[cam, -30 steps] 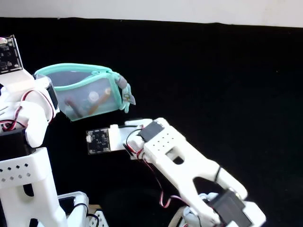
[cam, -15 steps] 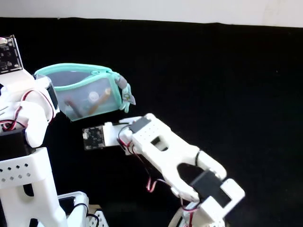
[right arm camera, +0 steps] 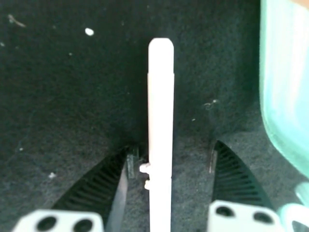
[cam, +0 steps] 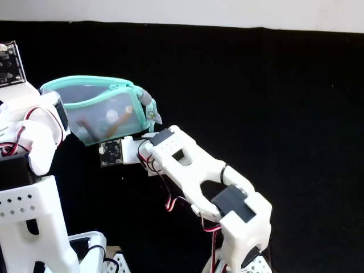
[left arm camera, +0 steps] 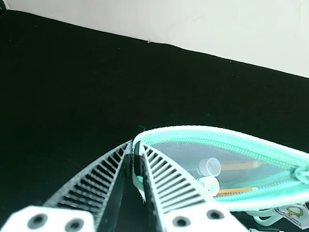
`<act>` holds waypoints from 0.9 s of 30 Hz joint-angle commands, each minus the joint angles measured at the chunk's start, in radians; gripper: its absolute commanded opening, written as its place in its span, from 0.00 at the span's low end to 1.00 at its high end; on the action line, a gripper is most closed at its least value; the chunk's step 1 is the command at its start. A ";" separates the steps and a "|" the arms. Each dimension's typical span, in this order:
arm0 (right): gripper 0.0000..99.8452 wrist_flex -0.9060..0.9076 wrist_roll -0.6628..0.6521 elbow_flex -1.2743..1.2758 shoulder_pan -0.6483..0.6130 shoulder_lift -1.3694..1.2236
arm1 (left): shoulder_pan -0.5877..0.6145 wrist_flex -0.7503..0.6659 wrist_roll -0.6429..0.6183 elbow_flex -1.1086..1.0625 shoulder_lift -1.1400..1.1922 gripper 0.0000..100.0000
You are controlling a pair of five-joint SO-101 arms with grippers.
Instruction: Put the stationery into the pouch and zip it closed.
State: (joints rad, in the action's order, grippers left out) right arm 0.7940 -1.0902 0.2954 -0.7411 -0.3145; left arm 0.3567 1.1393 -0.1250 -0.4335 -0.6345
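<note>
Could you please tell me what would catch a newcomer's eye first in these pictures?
The mint pouch, with stationery showing through its clear side, is clamped at one end by the left pincer over the black table. A white pen lies between the fingers of the open right pincer, beside the pouch.

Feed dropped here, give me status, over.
Left gripper shut on pouch, raised, mouth open. Right gripper jaws open astride white pen on table.

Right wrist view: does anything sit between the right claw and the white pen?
Nothing visible does. The white pen lies on the black cloth inside the open right claw, with a bare gap on each side of it. The pouch is off to one side.
</note>
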 commanded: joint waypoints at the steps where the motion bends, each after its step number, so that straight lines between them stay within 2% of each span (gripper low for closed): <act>1: 0.23 -0.036 -0.028 -0.056 0.027 -0.050 | -0.007 0.021 0.006 -0.012 0.084 0.01; 6: 0.20 -0.036 -0.025 -0.093 0.036 -0.099 | -0.007 0.023 0.006 -0.012 0.084 0.01; 8: 0.15 -0.035 -0.028 -0.091 0.036 -0.105 | -0.007 0.023 0.006 -0.012 0.084 0.01; 11: 0.00 -0.035 -0.023 -0.088 0.033 -0.113 | -0.007 0.023 0.005 -0.010 0.084 0.01; 18: 0.01 -0.031 0.052 -0.094 0.038 -0.105 | -0.007 0.023 0.005 -0.010 0.084 0.01; 23: 0.01 0.073 0.060 -0.096 0.036 -0.082 | -0.007 0.020 0.005 -0.010 0.084 0.01; 27: 0.01 0.114 0.147 -0.087 0.036 0.007 | -0.007 0.020 0.005 -0.010 0.084 0.01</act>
State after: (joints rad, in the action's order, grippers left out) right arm 0.8707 -0.9981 0.2110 -0.7242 -0.3652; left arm 0.3567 1.1393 -0.1250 -0.4273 -0.6299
